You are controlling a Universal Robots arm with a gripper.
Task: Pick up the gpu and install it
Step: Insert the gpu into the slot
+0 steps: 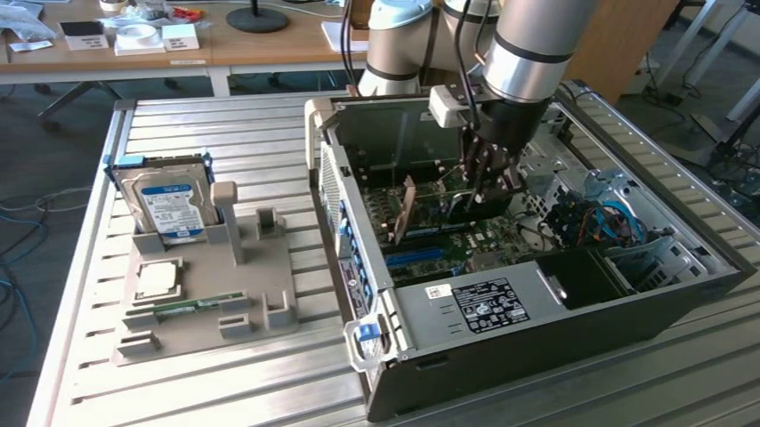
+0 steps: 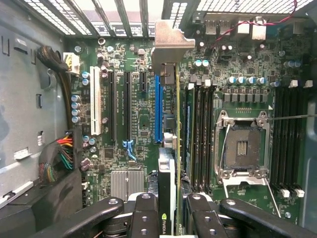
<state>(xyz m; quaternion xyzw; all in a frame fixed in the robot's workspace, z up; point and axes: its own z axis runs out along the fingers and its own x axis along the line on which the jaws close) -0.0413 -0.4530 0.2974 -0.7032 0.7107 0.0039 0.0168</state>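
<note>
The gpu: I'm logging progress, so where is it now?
Held on edge in the gripper, the gpu is inside the open computer case on the exterior view's right, over the motherboard near the blue slot.

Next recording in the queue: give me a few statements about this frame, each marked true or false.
1. The gripper holds the gpu inside the case. True.
2. The hard drive lies flat on the table. False: it stands upright in the gray holder.
3. A memory stick lies in the holder. True.
4. The case is closed. False: its side is open, and the motherboard shows.
</note>
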